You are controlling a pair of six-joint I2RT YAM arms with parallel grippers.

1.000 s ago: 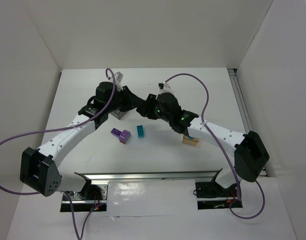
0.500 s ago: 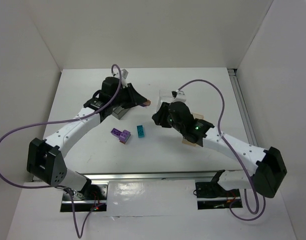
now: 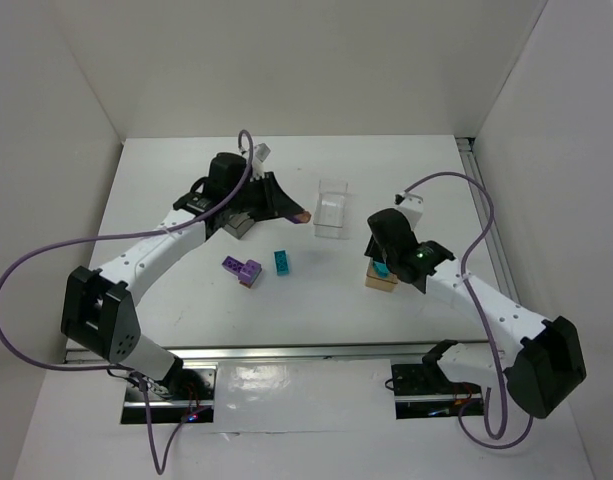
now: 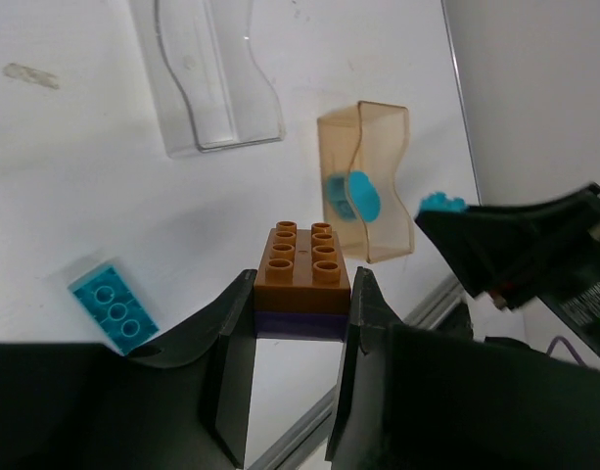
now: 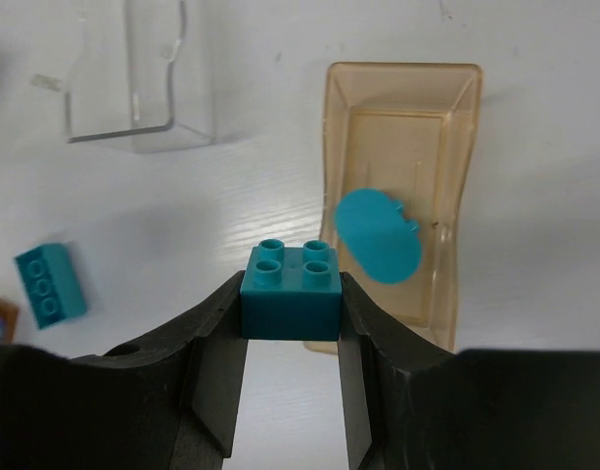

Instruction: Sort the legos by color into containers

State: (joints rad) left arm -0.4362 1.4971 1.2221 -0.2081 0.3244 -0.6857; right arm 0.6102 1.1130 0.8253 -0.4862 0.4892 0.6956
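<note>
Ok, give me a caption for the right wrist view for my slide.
Right gripper holding a teal brick near the tan translucent container.

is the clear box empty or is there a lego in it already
Empty. The clear container shows only bare white through its floor in both wrist views, with no brick inside.

Legible texts, labels, brands, numbers, signs: none recorded. No lettering or marking can be read on the orange-brown lego [image 4: 301,259], the teal lego [image 5: 291,289], the tan container [image 5: 402,69] or the clear container [image 3: 332,208] beside the tan container.
</note>
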